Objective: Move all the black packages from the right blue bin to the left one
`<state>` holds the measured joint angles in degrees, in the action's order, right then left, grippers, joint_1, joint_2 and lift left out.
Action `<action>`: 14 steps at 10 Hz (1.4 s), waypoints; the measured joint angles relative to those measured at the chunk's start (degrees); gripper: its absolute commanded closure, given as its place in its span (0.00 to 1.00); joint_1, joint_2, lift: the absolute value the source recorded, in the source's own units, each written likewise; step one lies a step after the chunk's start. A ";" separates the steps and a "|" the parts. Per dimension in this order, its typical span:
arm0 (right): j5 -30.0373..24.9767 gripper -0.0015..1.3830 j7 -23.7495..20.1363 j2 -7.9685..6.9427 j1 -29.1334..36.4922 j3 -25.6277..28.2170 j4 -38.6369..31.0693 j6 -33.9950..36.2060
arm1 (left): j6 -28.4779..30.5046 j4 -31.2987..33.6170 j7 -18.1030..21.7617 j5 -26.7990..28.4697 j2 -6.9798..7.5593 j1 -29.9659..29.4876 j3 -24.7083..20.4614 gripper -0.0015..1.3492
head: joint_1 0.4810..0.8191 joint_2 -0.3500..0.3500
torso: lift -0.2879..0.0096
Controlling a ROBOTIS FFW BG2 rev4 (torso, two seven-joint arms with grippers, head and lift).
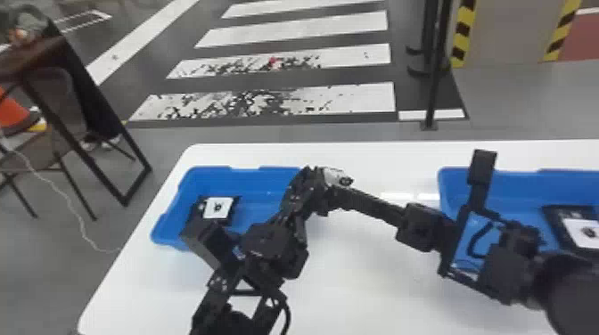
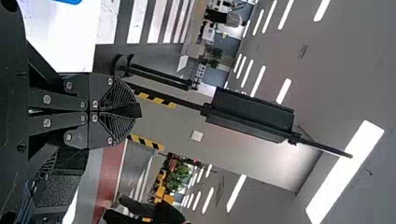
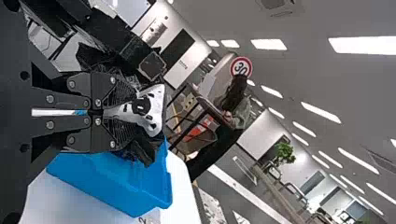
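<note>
Right arm [image 1: 572, 294] foremost, jaws clamped on black package [image 3: 153, 116], left arm [image 1: 272, 249], jaws together, partly hiding left blue bin [image 1: 258, 191], pole [image 1: 434, 84] beyond

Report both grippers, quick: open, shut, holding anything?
Left gripper: closed, nothing between its fingers.
Right gripper: closed on a black package with a white label.

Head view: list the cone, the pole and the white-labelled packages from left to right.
Cone → package in the left bin → package in the right gripper → pole → package in the right bin.
</note>
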<state>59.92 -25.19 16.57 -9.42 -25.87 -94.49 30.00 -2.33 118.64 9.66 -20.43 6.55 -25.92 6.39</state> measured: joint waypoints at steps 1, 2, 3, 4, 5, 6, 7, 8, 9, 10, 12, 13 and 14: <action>0.70 0.76 0.08 -0.12 -0.49 -0.64 0.85 -0.73 | -0.34 0.42 -0.14 0.00 0.03 -0.15 0.00 0.90 | 0.63 0.85 | 0.50; 1.47 0.43 0.15 -0.23 -0.76 -1.06 1.76 -1.28 | -0.92 0.67 -0.34 -0.26 0.04 -0.20 -0.01 0.90 | 0.63 0.86 | 0.50; 1.99 0.11 0.28 -0.27 -0.84 -1.18 2.56 -1.57 | -1.54 0.78 -1.03 -0.26 0.01 -0.09 -0.21 0.90 | 0.63 0.86 | 0.50; 2.48 0.02 0.22 -0.23 -0.65 -1.20 3.15 -1.75 | -1.83 0.76 -2.12 1.12 -0.24 0.34 -1.43 0.90 | 0.63 0.87 | 0.50; 3.18 0.08 0.15 -0.15 -0.10 -1.12 3.46 -2.08 | -1.78 -0.35 -3.44 4.60 -0.76 0.93 -3.78 0.90 | 0.63 0.91 | 0.50; 3.58 0.08 0.03 -0.07 0.68 -0.57 3.53 -2.49 | -2.15 -3.46 -4.57 9.21 -1.44 2.38 -6.78 0.90 | 0.63 0.95 | 0.50; 3.64 0.08 -0.27 -0.01 1.59 0.65 3.48 -2.69 | -3.01 -8.46 -5.87 14.71 -2.07 4.88 -9.92 0.90 | 0.63 0.97 | 0.50; 3.50 0.08 -0.68 0.11 2.43 2.10 3.31 -2.80 | -5.07 -14.09 -8.02 21.10 -2.52 7.66 -12.82 0.90 | 0.63 1.00 | 0.50; 3.35 0.08 -0.95 0.23 3.11 3.31 3.07 -2.83 | -7.63 -19.62 -9.16 25.51 -2.72 10.21 -15.23 0.80 | 0.63 1.00 | 0.50; 3.08 0.08 -1.16 0.35 3.51 4.24 2.85 -2.85 | -9.25 -23.64 -9.34 25.41 -2.76 11.77 -16.83 0.36 | 0.63 1.00 | 0.50; -2.81 0.08 -1.31 0.35 4.74 8.26 1.46 -3.45 | -10.15 -25.40 -7.31 12.66 -2.56 11.32 -15.57 0.06 | 0.63 1.00 | 0.50; -9.69 0.08 -0.77 0.27 5.70 12.18 -0.45 -3.26 | -11.40 -25.40 -4.61 7.52 -2.54 11.01 -14.51 0.14 | 0.63 0.95 | 0.50; -17.22 0.08 2.10 0.03 7.21 16.94 -4.29 -0.03 | -13.62 -24.74 -3.26 4.17 -2.47 10.33 -13.06 0.17 | 0.63 0.86 | 0.50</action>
<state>42.70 -23.09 16.60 -2.21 -8.93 -98.78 29.97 -15.94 93.90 6.40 -16.26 4.09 -15.59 -6.66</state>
